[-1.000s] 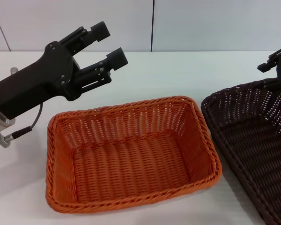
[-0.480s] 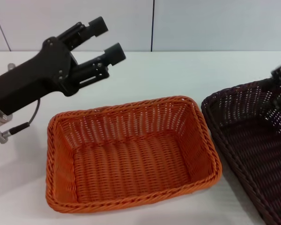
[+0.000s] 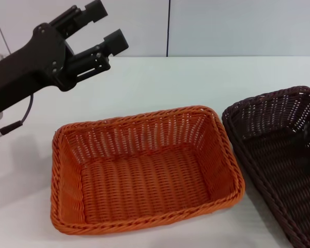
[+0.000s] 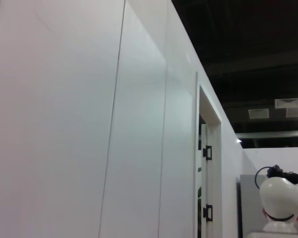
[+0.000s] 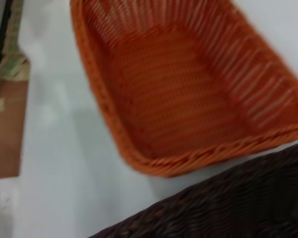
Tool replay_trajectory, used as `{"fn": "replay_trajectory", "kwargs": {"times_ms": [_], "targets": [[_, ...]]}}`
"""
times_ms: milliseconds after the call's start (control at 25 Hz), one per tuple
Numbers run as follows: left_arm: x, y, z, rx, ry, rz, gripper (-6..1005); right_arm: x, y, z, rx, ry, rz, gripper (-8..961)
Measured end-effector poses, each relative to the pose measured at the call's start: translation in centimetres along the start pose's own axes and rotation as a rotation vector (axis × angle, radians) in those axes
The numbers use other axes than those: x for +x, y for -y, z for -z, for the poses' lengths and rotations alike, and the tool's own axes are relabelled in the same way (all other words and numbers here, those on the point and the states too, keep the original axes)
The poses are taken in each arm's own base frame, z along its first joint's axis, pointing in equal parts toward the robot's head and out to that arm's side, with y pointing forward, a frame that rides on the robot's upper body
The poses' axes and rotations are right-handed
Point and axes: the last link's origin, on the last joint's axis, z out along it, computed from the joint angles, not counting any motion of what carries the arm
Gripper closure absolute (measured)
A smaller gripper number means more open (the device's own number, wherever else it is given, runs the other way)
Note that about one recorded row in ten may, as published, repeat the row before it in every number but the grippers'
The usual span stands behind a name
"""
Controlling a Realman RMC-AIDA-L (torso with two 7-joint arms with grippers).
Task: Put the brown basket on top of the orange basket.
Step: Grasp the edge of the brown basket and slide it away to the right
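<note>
Since the earlier frame the left gripper (image 3: pixel 107 25) has lifted higher and farther back, and the right gripper has moved over the brown basket.

Head view: the orange basket (image 3: pixel 144 168) sits mid-table (image 3: pixel 165 82), long axis running left-right, opening upward, nothing in it. The brown basket (image 3: pixel 281 155) lies just beside it on the right, turned at an angle, also holding nothing. The left gripper hovers with its 2 fingers apart, grasping nothing.

Right wrist view: brown basket (image 5: pixel 228 208) rim close up, orange basket (image 5: pixel 188 84) beyond.

The left gripper (image 3: pixel 99 26) is matte black, blocky-tipped, trailing a black cable.
</note>
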Motion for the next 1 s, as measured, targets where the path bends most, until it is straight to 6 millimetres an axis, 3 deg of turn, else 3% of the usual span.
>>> {"fn": "replay_trajectory", "kwargs": {"times_ms": [600, 1000], "targets": [[1.3, 0.8, -0.7, 0.011, 0.004, -0.058, 160, 1.3, -2.5, -1.6, -0.142, -0.168, -0.020, 496], [2.1, 1.9, -1.3, 0.051, -0.004, -0.090, 160, 1.1, -3.7, -2.0, -0.222, -0.254, 0.012, 495]]}}
